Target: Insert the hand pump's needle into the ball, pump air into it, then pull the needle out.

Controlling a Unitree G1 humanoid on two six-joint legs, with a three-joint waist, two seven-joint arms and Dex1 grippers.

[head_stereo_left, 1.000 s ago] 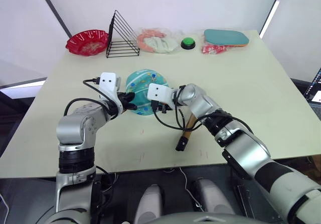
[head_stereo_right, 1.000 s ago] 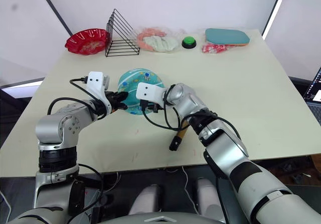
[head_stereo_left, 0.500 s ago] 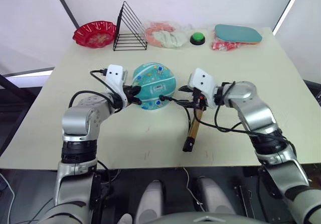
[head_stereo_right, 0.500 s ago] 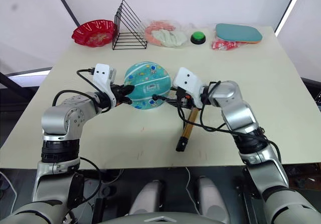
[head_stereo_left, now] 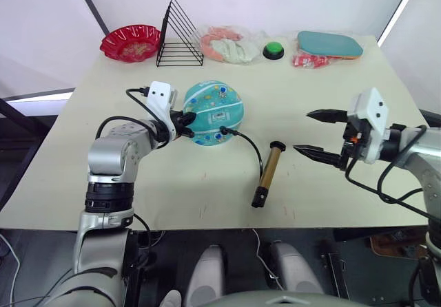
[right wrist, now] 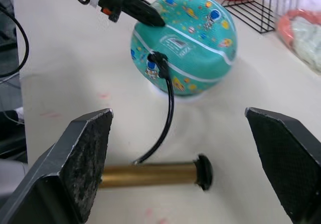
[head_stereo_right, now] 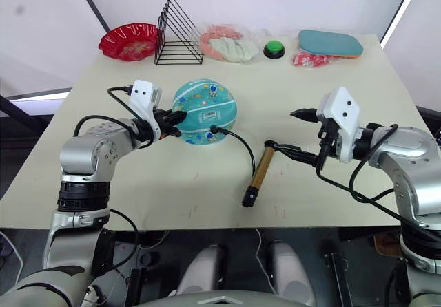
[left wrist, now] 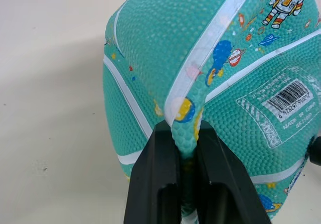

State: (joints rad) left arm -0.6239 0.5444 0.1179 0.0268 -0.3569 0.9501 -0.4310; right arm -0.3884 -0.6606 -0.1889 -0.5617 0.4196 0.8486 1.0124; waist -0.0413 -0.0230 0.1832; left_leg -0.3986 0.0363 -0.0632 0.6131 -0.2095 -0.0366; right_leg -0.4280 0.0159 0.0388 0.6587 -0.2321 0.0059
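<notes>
Evidently soft: ball (left wrist: 210, 78) puckers between the clenched left gripper (left wrist: 188, 156); right gripper (head_stereo_left: 324, 133) released; take pump (head_stereo_left: 267, 173) mid-barrel.

The scene is lit brightly and evenly from overhead, with the pale table (head_stereo_left: 344, 80) rendered almost without glare. Soft, short shadows are cast beneath the ball (head_stereo_left: 214, 112) and along the hand pump (head_stereo_left: 267, 173). A bright strip of light is seen at the upper right corner of the head views. In the wrist views, the near fingers (right wrist: 83, 158) are rendered large and slightly soft, while the ball's pebbled surface is held in sharp focus.
</notes>
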